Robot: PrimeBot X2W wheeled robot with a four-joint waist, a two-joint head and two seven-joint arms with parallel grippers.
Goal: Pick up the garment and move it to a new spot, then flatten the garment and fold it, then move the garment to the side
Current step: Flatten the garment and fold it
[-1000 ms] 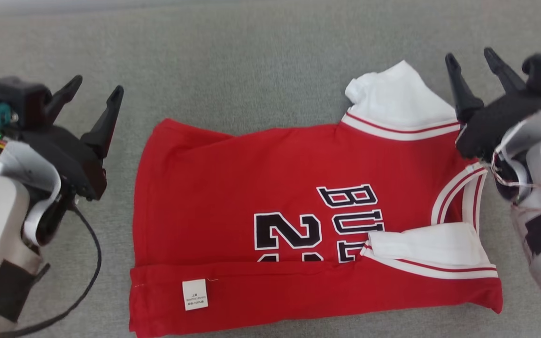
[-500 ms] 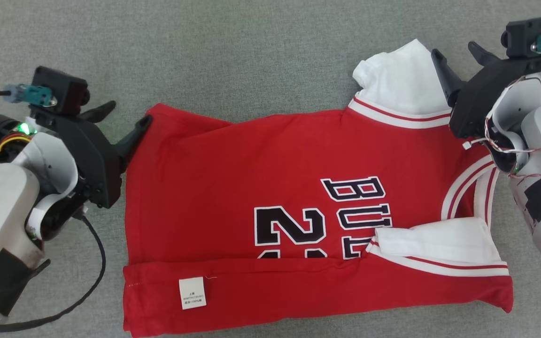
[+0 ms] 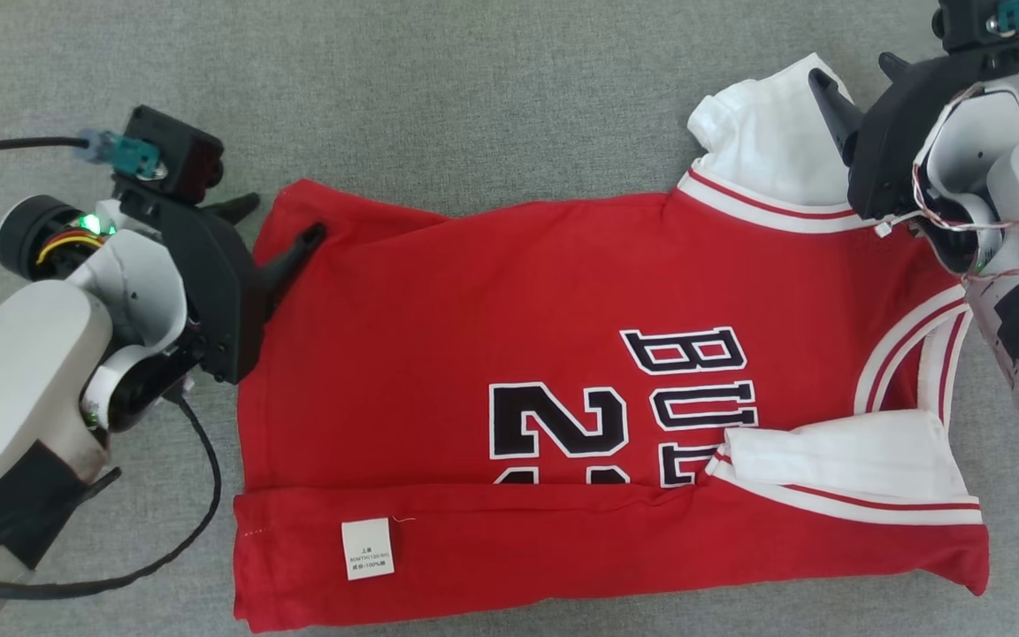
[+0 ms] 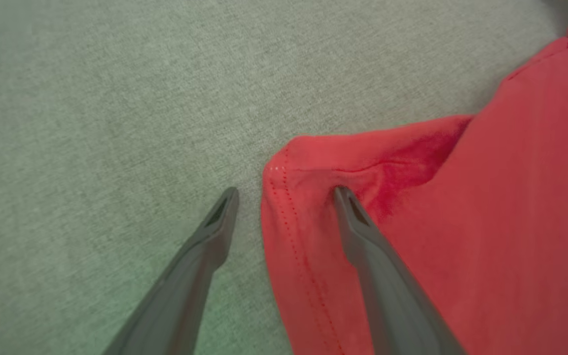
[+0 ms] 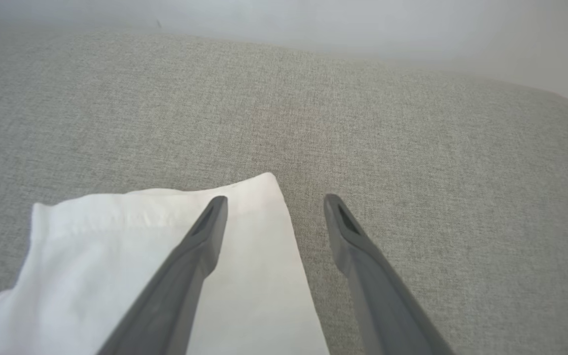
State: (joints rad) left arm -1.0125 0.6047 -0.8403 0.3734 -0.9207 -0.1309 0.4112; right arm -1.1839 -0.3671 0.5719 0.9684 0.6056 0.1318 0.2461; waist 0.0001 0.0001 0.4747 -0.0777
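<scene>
Head view: smooth red jersey (image 3: 474,318), white sleeves (image 3: 766,141), on grey woven upholstery (image 3: 474,88); left tool (image 3: 284,217) and right tool (image 3: 853,68), jaws spread, have moved onto its corners.

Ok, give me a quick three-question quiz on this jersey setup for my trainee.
1. True or false: the left claw is shut on the corner of the red jersey.
2. The garment part under the right claw is: A red, B white, C black.
3. Fill in: in the head view, the white label sits near the jersey's ___ edge.
Key: 1 false, it is open, straddling the corner. 2 B, the white sleeve. 3 bottom.
</scene>
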